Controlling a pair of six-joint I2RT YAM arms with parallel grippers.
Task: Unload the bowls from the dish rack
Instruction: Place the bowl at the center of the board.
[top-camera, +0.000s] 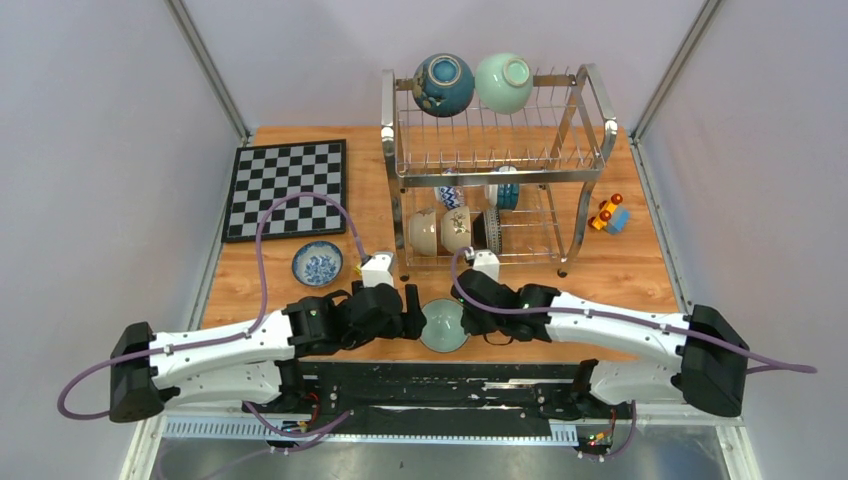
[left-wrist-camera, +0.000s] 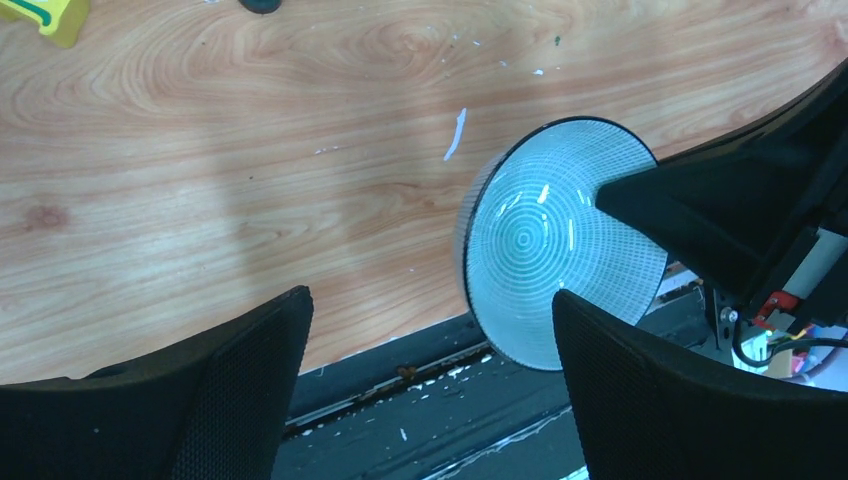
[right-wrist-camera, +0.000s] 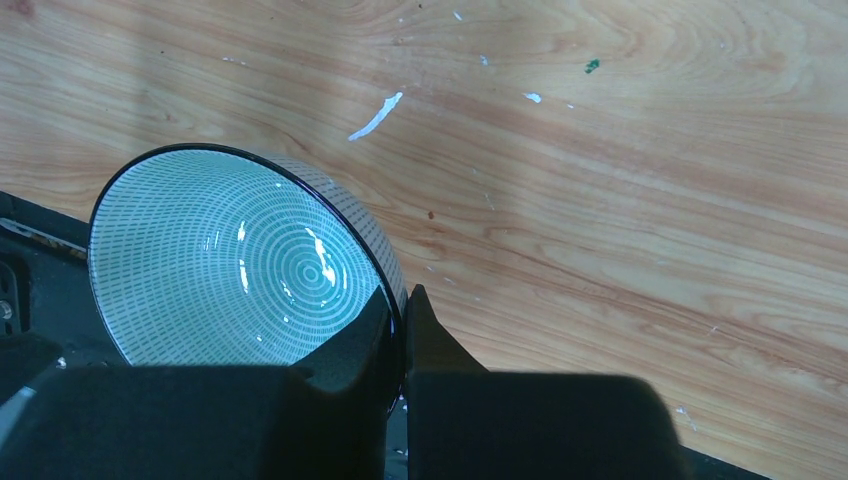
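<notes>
Pale walls close in the wooden tabletop (top-camera: 640, 270) on three sides, and from the overhead camera I have both arms folded in toward the middle of its near edge. Between them sits a pale teal bowl (top-camera: 443, 325) with a dark rim and fine ringed lines inside.

On my right wrist feed, the right end effector (right-wrist-camera: 400, 320) is pinched nearly closed on that bowl's rim, one finger inside the wall and one outside. The bowl hangs tilted, its mouth turned upward, just inside the near edge of the tabletop.

The left end effector (left-wrist-camera: 430, 300) stands wide, holding nothing. Its two fingers (left-wrist-camera: 250, 380) frame the lower part of the left wrist view, and the bowl lies just beside the right-hand one. I cannot tell whether that finger touches the rim.

Farther back, the dish rack (top-camera: 500, 176) stands right of centre. A dark blue bowl (top-camera: 443, 84) and a mint green bowl (top-camera: 503, 82) lie side by side on its top tier. A cream bowl (top-camera: 424, 231) is slotted among several others in the lower tier.

A blue-patterned bowl (top-camera: 317, 264) rests upright on the tabletop left of the rack, just in front of the chessboard (top-camera: 287, 187).
</notes>
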